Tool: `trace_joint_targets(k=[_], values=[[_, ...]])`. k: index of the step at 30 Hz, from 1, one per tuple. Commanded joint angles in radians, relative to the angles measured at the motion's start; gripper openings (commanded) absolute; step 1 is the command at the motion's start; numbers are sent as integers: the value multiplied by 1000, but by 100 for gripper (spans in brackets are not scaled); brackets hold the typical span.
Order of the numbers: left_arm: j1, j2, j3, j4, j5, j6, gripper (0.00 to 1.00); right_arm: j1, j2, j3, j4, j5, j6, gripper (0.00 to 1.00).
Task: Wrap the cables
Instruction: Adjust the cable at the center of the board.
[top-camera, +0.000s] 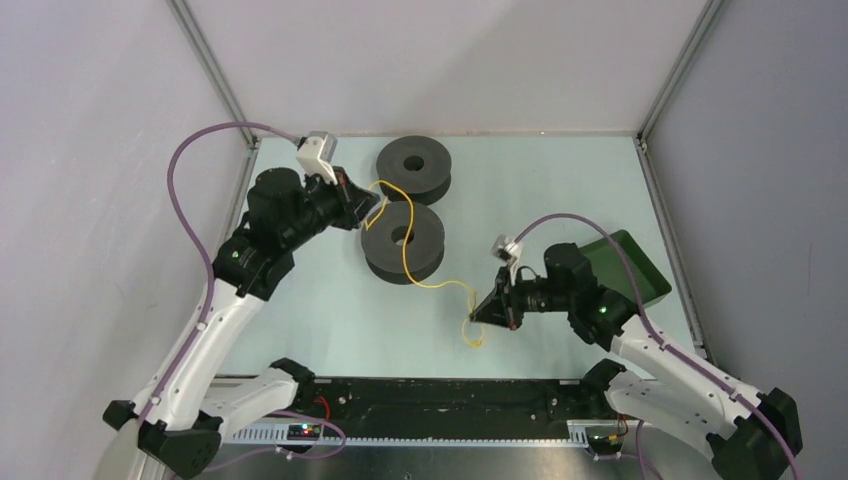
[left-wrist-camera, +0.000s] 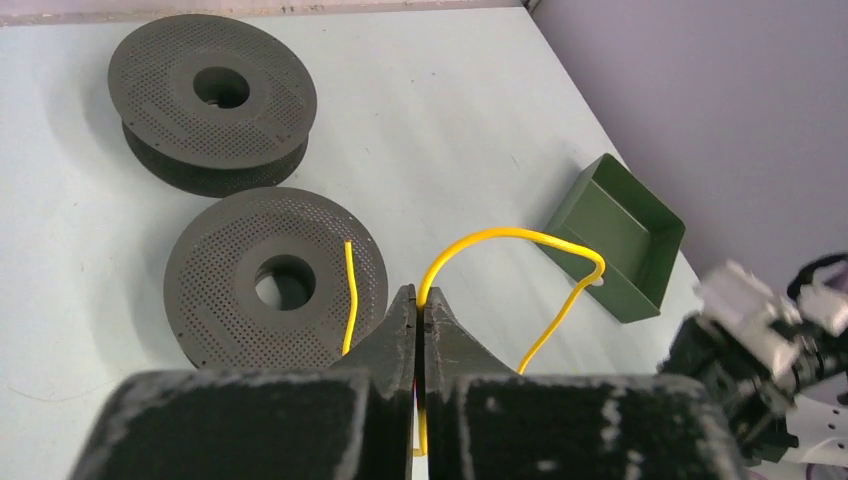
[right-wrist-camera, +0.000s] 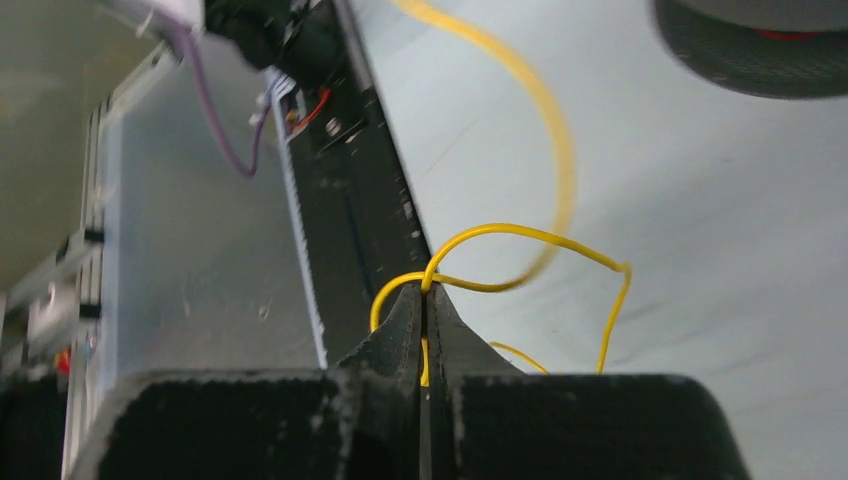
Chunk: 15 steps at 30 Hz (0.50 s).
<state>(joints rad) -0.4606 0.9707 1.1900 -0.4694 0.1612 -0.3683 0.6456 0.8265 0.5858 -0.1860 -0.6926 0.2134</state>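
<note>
Winding looks barely begun: the yellow cable (left-wrist-camera: 510, 232) runs from the clenched left pincer (left-wrist-camera: 420, 300), across the spool (left-wrist-camera: 230, 290) just beside it, to the right pincer (right-wrist-camera: 428, 295), likewise clamped on it, with slack hanging in the air.

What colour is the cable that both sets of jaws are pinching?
Yellow. The cable shows best in the left wrist view, arcing over the pale table.

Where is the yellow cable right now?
In the top view, the yellow cable runs from the left gripper, across the nearer spool, to the right gripper.
</note>
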Motion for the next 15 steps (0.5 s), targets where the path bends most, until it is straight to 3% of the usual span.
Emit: trace_joint_targets(k=[1,6,10,14,15], values=[[50,46,59,40,44,-27,0,129,24,59,-3,-59,-135,0],[129,96,38,39,29,-25,0,278,-13,89,-15,-22,-206,0],[160,100,-12,38,-18,-2,0,319,-126,90,9,81,-209,0],[170,90,-64,29,-62,25,0,325,-254,79,74,261,-188,0],[172,78,-78,26,-80,39,0,325,-302,79,96,379,-182,0]])
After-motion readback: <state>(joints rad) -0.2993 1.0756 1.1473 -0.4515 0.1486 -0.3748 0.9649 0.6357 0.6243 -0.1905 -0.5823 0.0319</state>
